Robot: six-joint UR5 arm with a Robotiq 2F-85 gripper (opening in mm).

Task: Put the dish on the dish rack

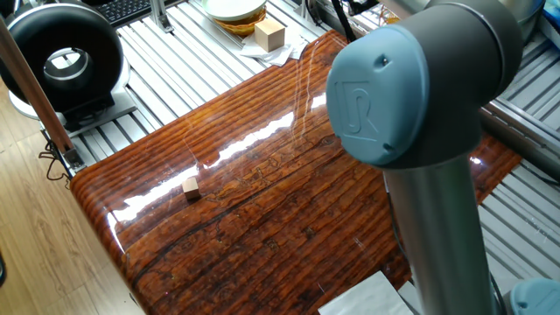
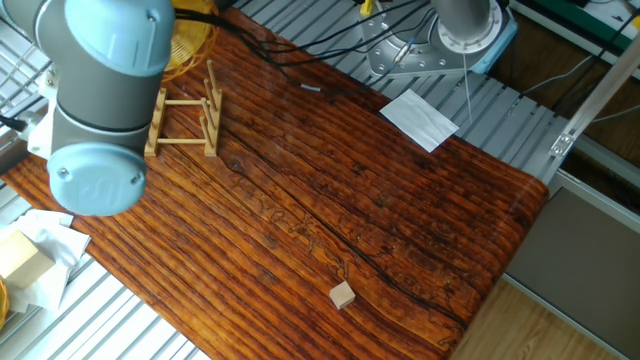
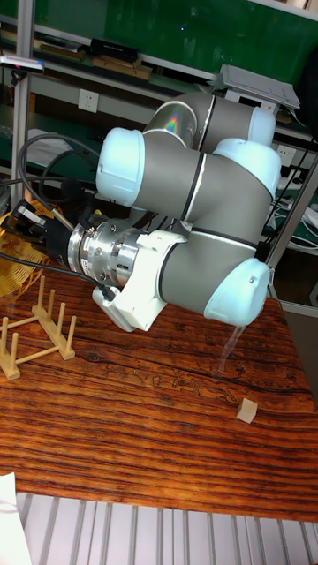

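Observation:
The dish [image 3: 16, 269] is a golden yellow woven disc at the left edge of the tall view, standing tilted behind the dish rack [image 3: 35, 328]. My gripper [image 3: 19, 222] is at its upper rim and looks shut on it; cables partly hide the fingers. In the other fixed view, the dish [image 2: 190, 48] peeks out from behind the arm's elbow, just beyond the light-wood dish rack [image 2: 185, 120] with its upright pegs. The gripper, dish and rack are hidden by the arm in one fixed view.
A small wooden block [image 2: 343, 295] lies near the table's front. A white paper [image 2: 420, 118] sits at one edge. Off the table stand a pale bowl in a golden-tan wicker basket [image 1: 234, 10], a wooden cube [image 1: 269, 35] and a black round device [image 1: 66, 57].

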